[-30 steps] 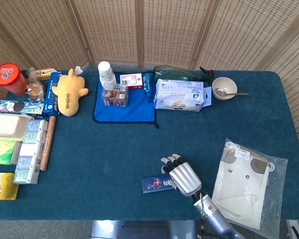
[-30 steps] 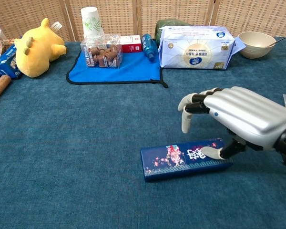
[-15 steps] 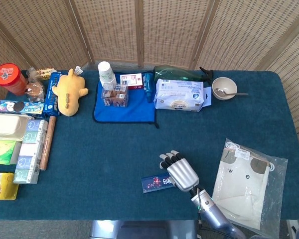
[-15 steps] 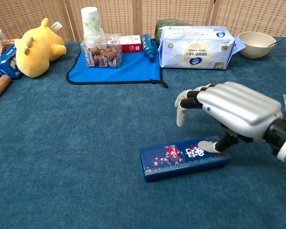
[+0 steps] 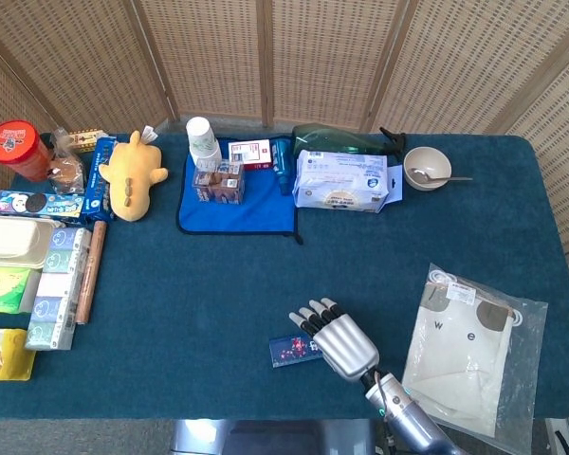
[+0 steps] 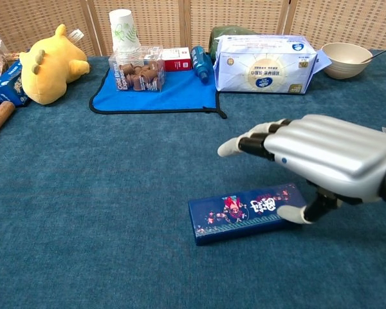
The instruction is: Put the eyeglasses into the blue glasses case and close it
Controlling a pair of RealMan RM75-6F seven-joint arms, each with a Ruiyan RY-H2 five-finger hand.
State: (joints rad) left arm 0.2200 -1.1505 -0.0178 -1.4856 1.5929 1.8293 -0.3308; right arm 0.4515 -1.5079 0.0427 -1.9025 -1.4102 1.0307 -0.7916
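The robot's silver right hand (image 6: 321, 164) hovers, fingers spread and empty, over the right end of the closed, flat, dark-blue patterned glasses case (image 6: 248, 213), lying lengthwise left-to-right on the teal desk (image 6: 83, 193) (left hand unseen).

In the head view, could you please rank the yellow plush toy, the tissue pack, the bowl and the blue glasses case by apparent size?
1. tissue pack
2. yellow plush toy
3. bowl
4. blue glasses case, though the right hand covers part of it, so bowl versus case stays unsure.

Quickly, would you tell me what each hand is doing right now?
Left hand: not in view.
Right hand: open, fingers extended above the blue case.
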